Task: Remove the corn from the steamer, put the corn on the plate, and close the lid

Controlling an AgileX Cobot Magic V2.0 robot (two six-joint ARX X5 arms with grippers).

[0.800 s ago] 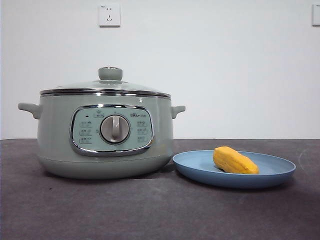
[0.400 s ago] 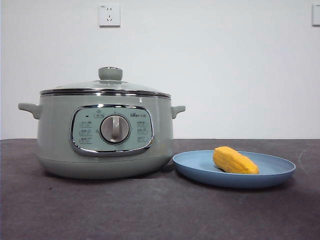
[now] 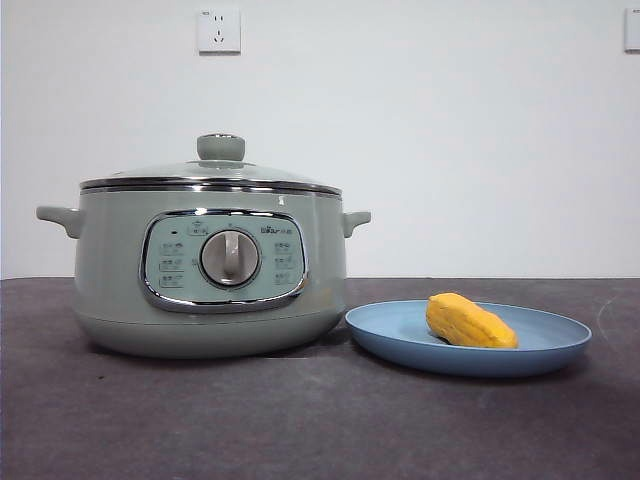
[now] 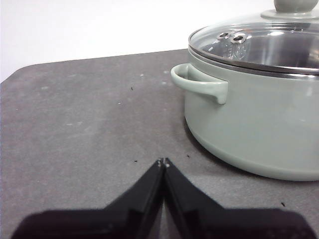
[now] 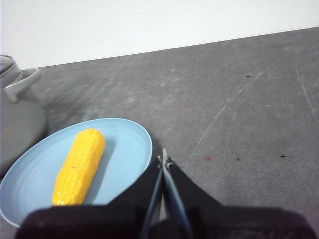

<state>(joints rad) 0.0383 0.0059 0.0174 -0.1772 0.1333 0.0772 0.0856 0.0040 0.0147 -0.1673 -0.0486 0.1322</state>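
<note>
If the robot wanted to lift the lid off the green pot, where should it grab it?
Probably by the pale green knob at the top centre of the lid, coming straight down from above. The knob sticks up alone, narrow enough for two jaws, while the glass dome is smooth and its chrome rim sits flush on the steamer.

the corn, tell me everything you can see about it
The corn is a short yellow-orange cob piece with rows of small kernels, matte and plastic-looking. One end is blunt and rounded, the other narrows. It lies on its side, whole, inside the light-blue plate, resting on the plate's floor and clear of the rim. The plate sits on the dark table beside the steamer, whose lid is on. Nothing holds the corn; the right gripper is shut just outside the plate's edge.
</note>
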